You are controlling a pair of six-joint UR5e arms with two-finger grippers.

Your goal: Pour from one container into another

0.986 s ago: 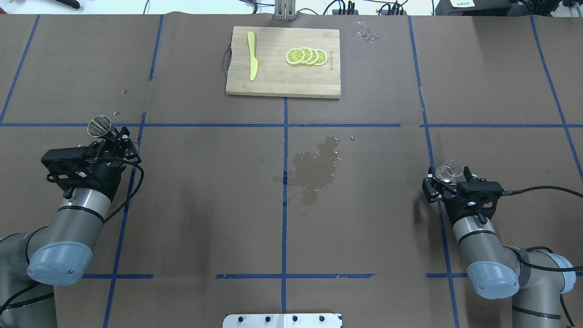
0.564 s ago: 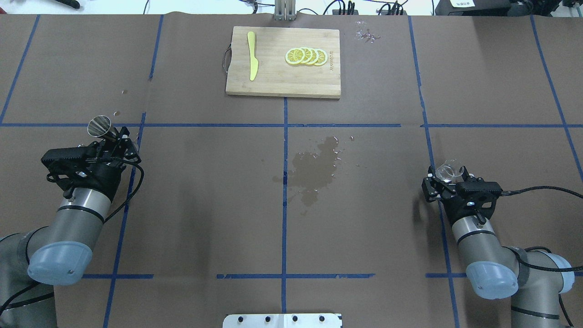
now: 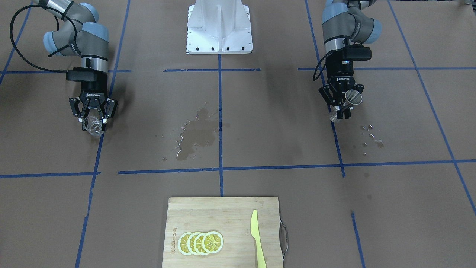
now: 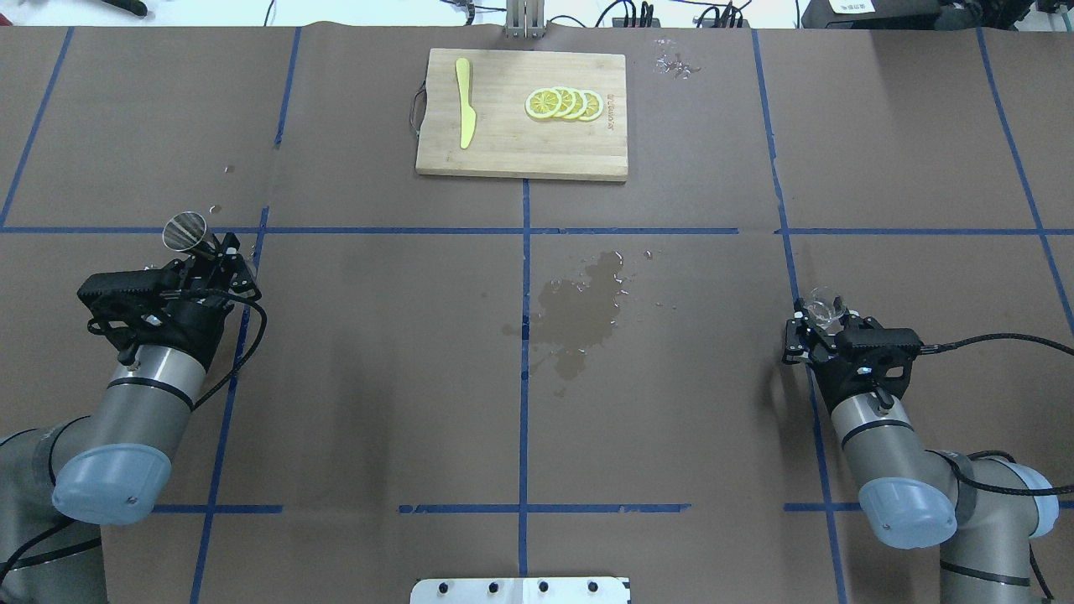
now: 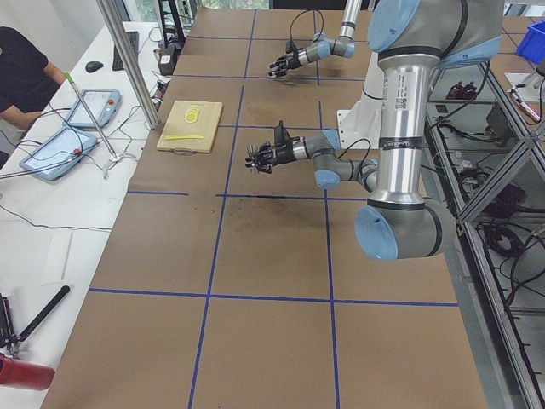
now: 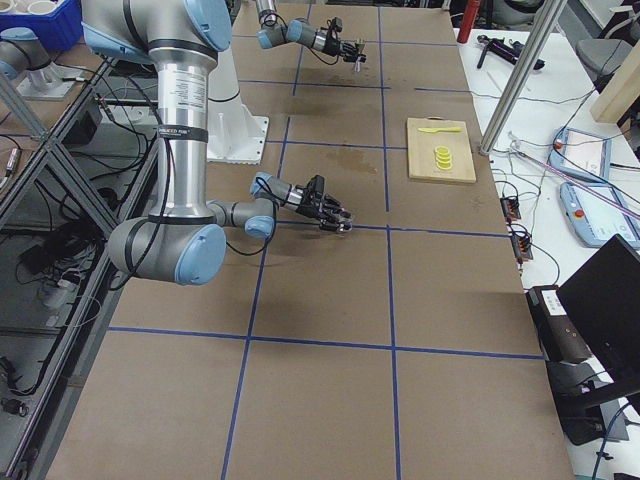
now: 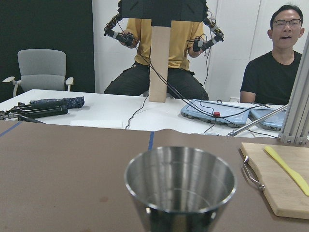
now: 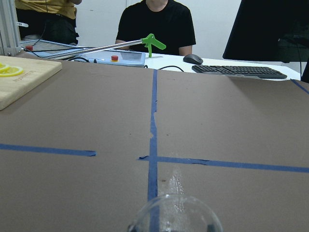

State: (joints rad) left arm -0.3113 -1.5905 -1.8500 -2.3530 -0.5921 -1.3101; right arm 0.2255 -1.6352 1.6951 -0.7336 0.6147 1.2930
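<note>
The right gripper is clamped on the glass cup, well off to the robot's right of the wet patch. Whether the cup holds liquid cannot be told.

The left gripper grips the jigger by its narrow waist, well off to the patch's left and slightly farther out. The jigger's mouth faces up and looks about upright in the wrist view. A few droplets lie just beside it.

The 2 containers are far apart, so the main risk is in closing that gap. A jolt or early tilt on the way would add to the patch. The jigger's mouth is small, so a slight offset or a fast tip would send liquid past the rim. The cup's smooth glass could also turn between the fingers as it tips.

Beyond the patch, the cutting board with 4 lemon slices and 1 knife seems clear of any splash.
</note>
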